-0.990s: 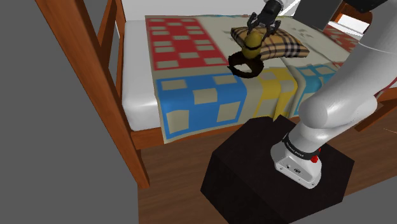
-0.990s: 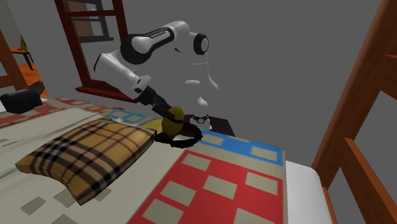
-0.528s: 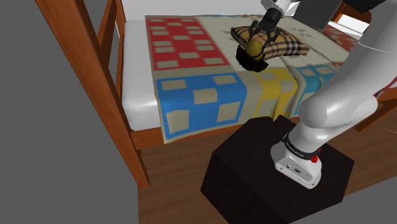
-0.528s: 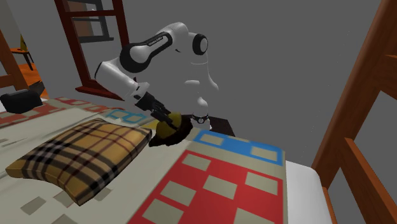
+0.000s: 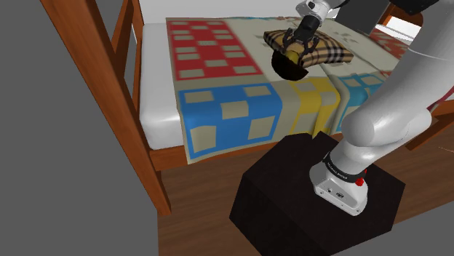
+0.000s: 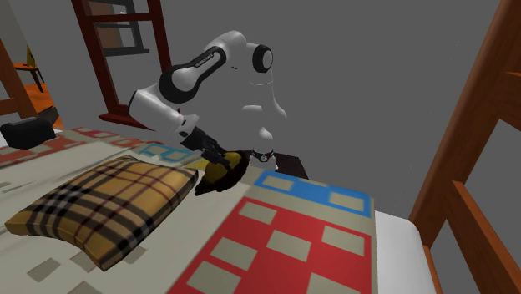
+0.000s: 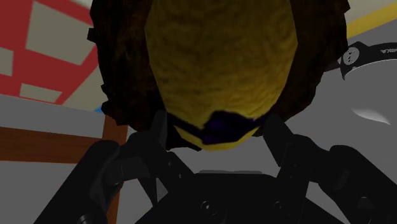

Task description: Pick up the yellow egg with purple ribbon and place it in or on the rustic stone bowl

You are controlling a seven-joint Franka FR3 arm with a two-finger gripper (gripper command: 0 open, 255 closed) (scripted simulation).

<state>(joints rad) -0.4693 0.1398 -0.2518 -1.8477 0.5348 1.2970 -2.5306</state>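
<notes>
Beside the plaid pillow (image 5: 331, 51), the fingers (image 7: 156, 135) clasp the yellow egg (image 7: 219, 63) — its far end in the dark bowl (image 7: 124, 76).

A tan plaid pillow (image 5: 332, 51) sits just beside the dark rough-rimmed bowl (image 5: 286, 67); the patchwork quilt (image 5: 225, 109) toward the orange-brown wooden bedpost (image 5: 109, 102) lies open.

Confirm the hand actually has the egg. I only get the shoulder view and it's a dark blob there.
Observer: Yes. In the wrist view the hand has its fingers clasped on both sides of the yellow egg.
Operator: Which end?
Observer: The ribbon end. The purple ribbon sits right between the fingers.
Operator: Lined up with the bowl?
Observer: Looks so. The dark bowl shows all round the egg, behind it.
</notes>
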